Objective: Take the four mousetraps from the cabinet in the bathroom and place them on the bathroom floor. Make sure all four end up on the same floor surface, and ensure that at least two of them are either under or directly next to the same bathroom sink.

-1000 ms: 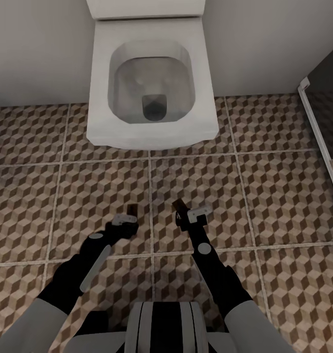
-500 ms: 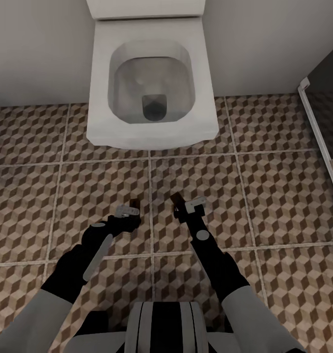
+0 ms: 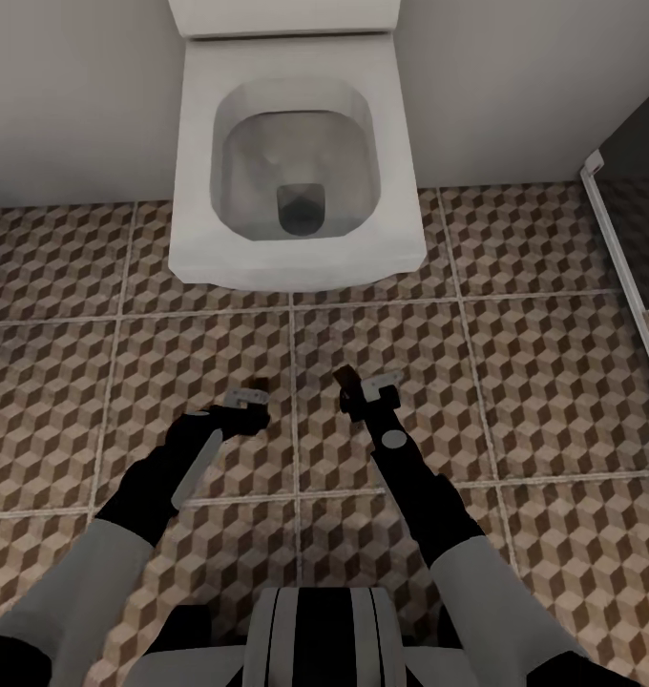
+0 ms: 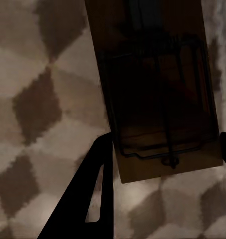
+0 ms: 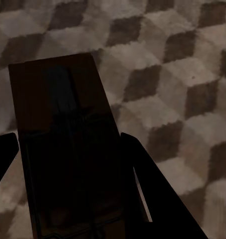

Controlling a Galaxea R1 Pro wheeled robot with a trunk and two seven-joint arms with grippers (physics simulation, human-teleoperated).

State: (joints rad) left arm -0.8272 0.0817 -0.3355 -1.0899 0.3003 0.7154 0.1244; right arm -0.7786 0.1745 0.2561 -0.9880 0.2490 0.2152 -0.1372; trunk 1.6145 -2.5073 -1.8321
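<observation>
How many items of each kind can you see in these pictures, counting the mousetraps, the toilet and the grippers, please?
Mousetraps: 2, one in the left gripper at, one in the right gripper at
Toilet: 1
Grippers: 2
Total: 5

Quick count: two mousetraps, one point(image 3: 259, 391) pinched in the left gripper point(image 3: 253, 405) and one point(image 3: 345, 380) in the right gripper point(image 3: 355, 401). So two grippers, two arms. One toilet point(image 3: 296, 162). Roughly a dozen floor tiles point(image 3: 544, 382), hard to say exactly with the edges cropped.

Both hands point(image 3: 256, 399) point(image 3: 355, 391) clamped, arms low
</observation>
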